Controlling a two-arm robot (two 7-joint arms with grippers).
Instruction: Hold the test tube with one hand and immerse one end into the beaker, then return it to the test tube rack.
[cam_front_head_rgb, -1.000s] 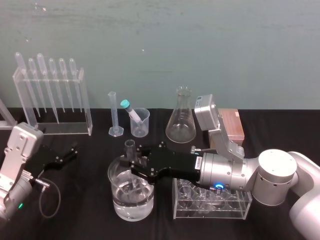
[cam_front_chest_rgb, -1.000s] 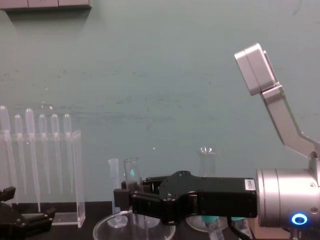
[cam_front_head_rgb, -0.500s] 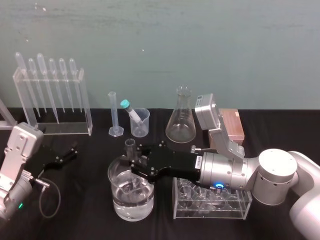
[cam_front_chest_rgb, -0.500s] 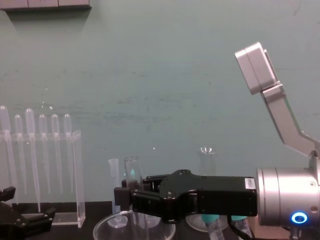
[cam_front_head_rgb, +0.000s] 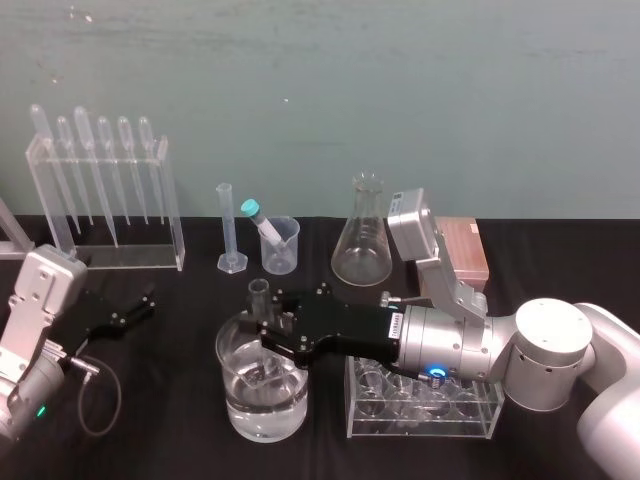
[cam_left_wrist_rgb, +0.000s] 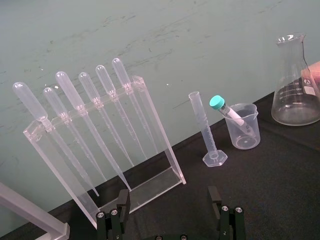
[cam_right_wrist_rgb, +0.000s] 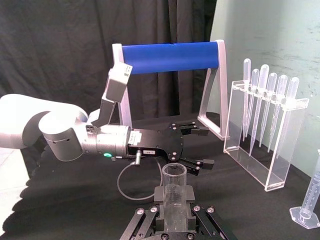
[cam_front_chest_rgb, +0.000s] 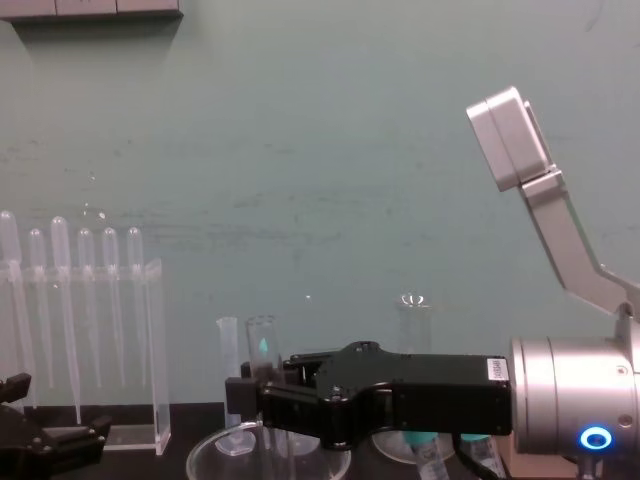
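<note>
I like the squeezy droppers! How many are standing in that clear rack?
6 droppers, hanging side by side in the clear rack, far back on the robot's left.

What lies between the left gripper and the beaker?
Nothing: bare black table, head view, from left gripper to beaker, where the right gripper holds the test tube.

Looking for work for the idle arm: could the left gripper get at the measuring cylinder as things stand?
Probably yes. The left gripper sits open, and bare cloth lies between it and the measuring cylinder. The pipette rack stands off to one side. Arm length I can't judge.
</note>
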